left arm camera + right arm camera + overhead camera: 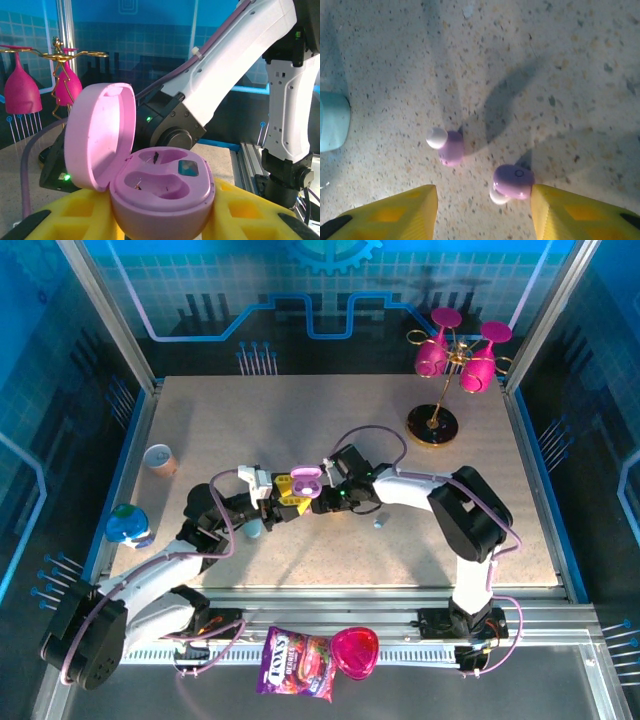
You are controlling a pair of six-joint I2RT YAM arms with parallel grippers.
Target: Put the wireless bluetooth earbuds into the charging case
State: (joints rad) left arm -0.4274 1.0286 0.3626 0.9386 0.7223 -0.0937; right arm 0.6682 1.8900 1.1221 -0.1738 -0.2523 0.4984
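An open purple charging case [162,200] sits between my left gripper's [160,220] yellow fingers [75,215], which are shut on it. Its lid [97,140] stands up at the left and both wells are empty. From above, the case [306,480] is held over the table's middle by the left gripper [288,498]. Two purple earbuds lie on the table below my right gripper [482,212]. One earbud [451,146] lies ahead of the left finger. The other earbud [512,181] lies between the open fingers, touching the right finger [580,212]. The right gripper [338,500] points down beside the case.
A pale blue object [331,122] lies at the left edge of the right wrist view. A paper cup [158,458] and a blue ball-like thing [128,524] sit at the left. A stand with pink glasses [450,370] is at the back right. A sweets bag [295,663] lies at the near rail.
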